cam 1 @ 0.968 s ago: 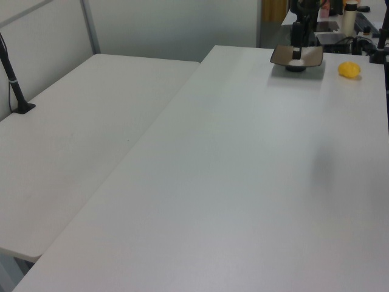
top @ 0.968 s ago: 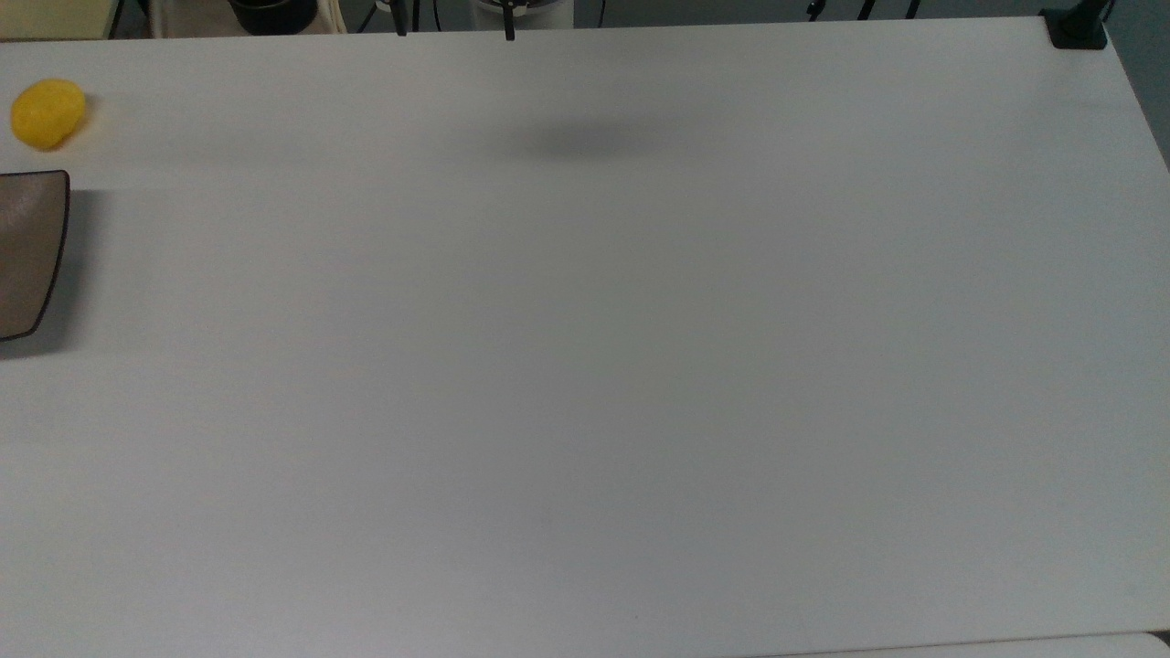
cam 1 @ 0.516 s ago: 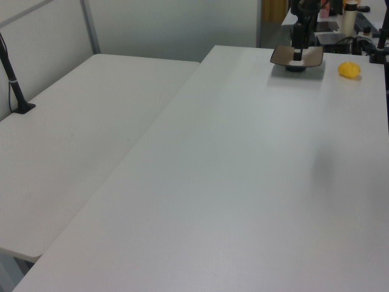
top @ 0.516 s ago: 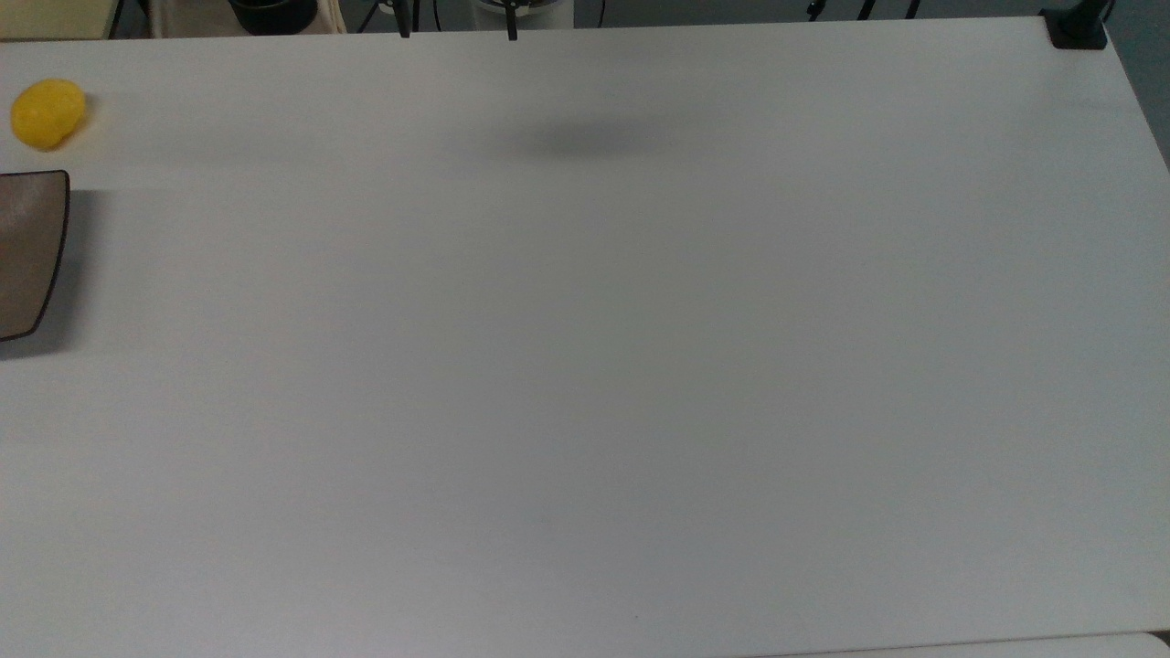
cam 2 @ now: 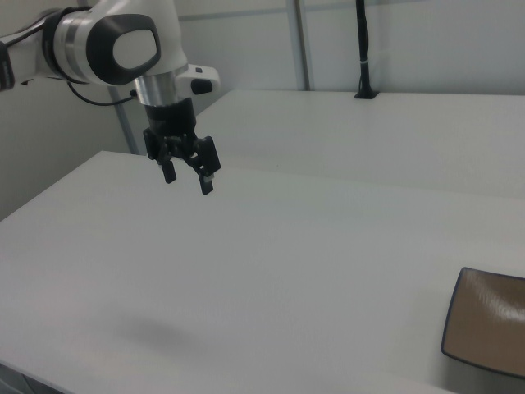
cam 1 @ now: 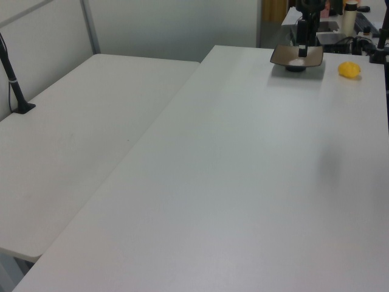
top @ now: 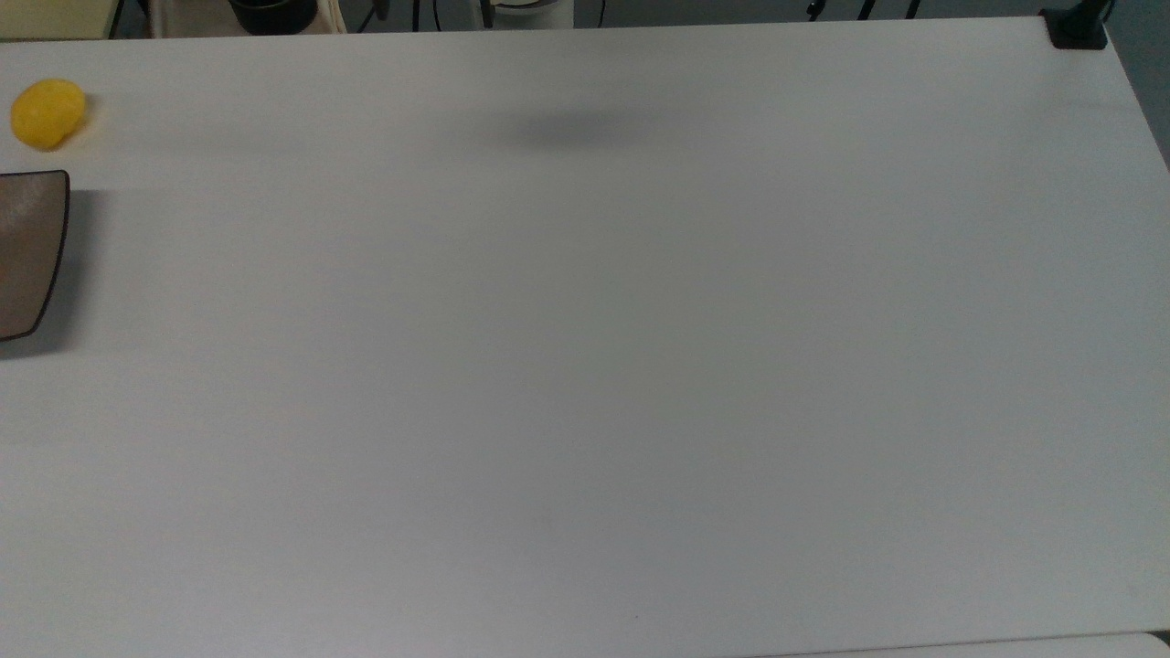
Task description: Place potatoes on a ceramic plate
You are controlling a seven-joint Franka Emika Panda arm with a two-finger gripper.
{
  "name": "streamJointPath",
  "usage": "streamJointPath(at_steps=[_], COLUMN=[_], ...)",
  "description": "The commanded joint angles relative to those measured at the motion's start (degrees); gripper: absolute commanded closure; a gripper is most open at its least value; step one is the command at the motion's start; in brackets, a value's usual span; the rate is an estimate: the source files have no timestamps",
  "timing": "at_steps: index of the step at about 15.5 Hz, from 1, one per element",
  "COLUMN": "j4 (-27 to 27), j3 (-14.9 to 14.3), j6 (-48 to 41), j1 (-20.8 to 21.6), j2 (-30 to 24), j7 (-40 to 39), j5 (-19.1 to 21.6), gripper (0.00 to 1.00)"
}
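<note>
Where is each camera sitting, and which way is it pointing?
Top view: overhead, looking down on the table; potato and plate at the top view's left.
Left view: low at the table's end, looking along it toward both.
Right view: near the plate, facing the arm and open end effector.
All three share the plate.

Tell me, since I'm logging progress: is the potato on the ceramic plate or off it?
Off. The potato lies on the bare white table, apart from the ceramic plate, with a strip of tabletop between them.
</note>
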Motion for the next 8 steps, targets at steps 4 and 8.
streamJointPath(at_steps=[4,8], j4=[-5.62,-12.57], j3=[-0.17,-0.87], j6=[6.72,19.3], j1=[-5.97,-12.12], j2=[-1.53,-1.0], j7=[5.59,6.22], j5=[0.97,0.09], gripper=[0.0,0.0])
